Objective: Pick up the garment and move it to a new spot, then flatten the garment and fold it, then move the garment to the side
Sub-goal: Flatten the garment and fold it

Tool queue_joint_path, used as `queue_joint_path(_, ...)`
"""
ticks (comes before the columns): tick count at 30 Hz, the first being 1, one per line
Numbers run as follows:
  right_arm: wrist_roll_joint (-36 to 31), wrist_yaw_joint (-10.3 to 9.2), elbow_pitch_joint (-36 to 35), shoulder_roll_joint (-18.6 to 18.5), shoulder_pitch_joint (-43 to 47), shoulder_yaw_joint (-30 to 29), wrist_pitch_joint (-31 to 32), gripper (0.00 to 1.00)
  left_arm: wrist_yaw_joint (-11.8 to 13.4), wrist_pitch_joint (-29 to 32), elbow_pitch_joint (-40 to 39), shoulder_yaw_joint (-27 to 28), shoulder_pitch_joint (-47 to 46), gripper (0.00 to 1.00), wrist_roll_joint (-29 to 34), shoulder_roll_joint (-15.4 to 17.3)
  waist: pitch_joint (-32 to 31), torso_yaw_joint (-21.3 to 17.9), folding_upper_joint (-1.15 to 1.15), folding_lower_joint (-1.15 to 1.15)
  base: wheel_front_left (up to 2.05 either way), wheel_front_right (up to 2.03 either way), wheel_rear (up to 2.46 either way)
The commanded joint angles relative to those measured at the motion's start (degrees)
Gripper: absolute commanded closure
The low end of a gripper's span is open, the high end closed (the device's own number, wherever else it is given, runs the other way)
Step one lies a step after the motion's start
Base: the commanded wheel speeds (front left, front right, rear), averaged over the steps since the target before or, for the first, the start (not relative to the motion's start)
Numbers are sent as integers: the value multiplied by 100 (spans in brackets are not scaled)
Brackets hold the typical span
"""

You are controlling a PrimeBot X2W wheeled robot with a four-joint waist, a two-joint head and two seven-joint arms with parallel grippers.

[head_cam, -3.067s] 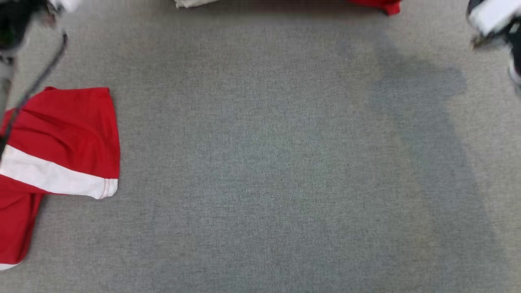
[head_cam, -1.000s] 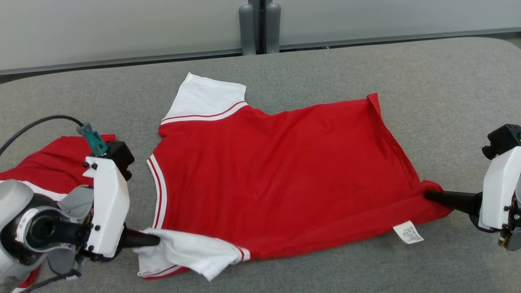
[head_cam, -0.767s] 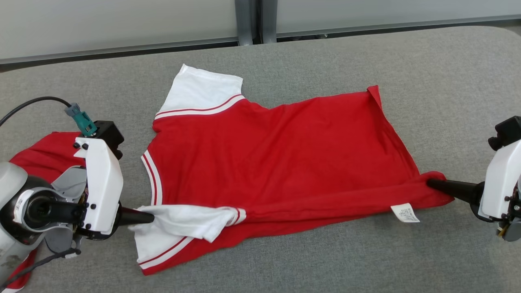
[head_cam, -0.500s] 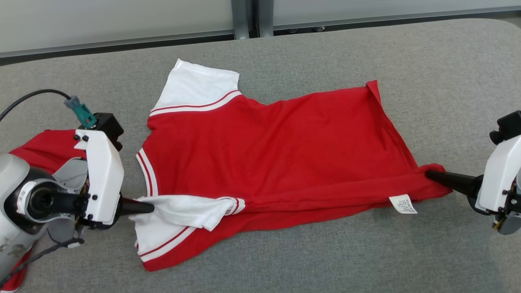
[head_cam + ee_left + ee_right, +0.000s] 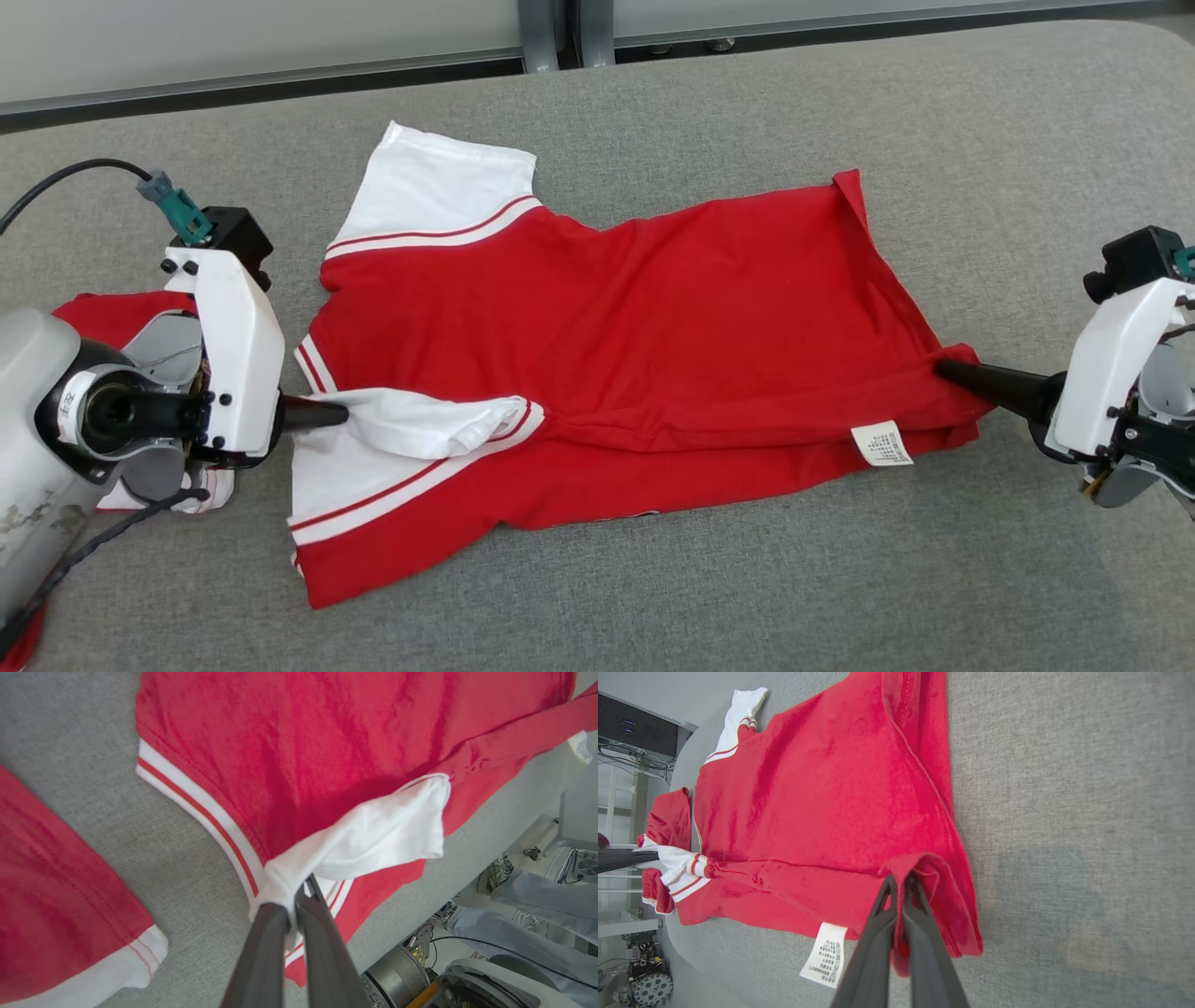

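Note:
The garment [image 5: 616,317] is a red T-shirt with white sleeves and red-striped trim, spread across the grey padded table [image 5: 653,579]. My left gripper [image 5: 338,413] is shut on the near white sleeve [image 5: 373,835], lifted and pulled over the red body. My right gripper [image 5: 945,367] is shut on the near corner of the red hem [image 5: 924,863], raised into a fold. A white care label [image 5: 881,443] hangs from the lifted edge. Both wrist views show fabric pinched between closed fingers [image 5: 271,933], with the garment [image 5: 822,798] stretching away.
A second red and white garment [image 5: 121,317] lies at the table's left end, behind my left wrist, and appears as red cloth [image 5: 56,896] in the left wrist view. A wall and grey post [image 5: 551,33] stand beyond the far edge. A person's legs [image 5: 523,905] show beside the table.
Both grippers have carried the near edge of the garment away from me over its body, widening the fold. The head camera has tilted, shifting the whole scene.

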Motion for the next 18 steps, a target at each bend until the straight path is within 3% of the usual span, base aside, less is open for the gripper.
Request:
queue_joint_path(1,-8,3,17,10,-46,-24,6,67,-38,-41,29,18,-88,60,16,-17,2,-2,0,0,0,0,0)
queue_joint_path(2,-22,3,15,42,-56,-39,-6,46,-53,-96,97,34,-117,0,45,-62,5,-6,0,0,0,0,0)
queue_joint_path(3,-38,3,25,66,-55,-45,-16,8,-99,-128,180,26,-130,0,80,-98,1,-8,0,0,0,0,0)
queue_joint_path(4,-48,3,39,80,-51,-50,-17,0,-122,-164,244,8,-135,0,117,-126,-6,-8,0,0,0,0,0)
queue_joint_path(13,-70,3,28,91,208,-254,-356,0,-442,-692,601,22,41,0,319,-235,-428,78,0,0,0,0,0)
queue_joint_path(18,-291,3,-167,23,506,-476,-1054,0,-588,-1667,348,192,228,0,665,-153,-787,158,0,0,0,0,0)
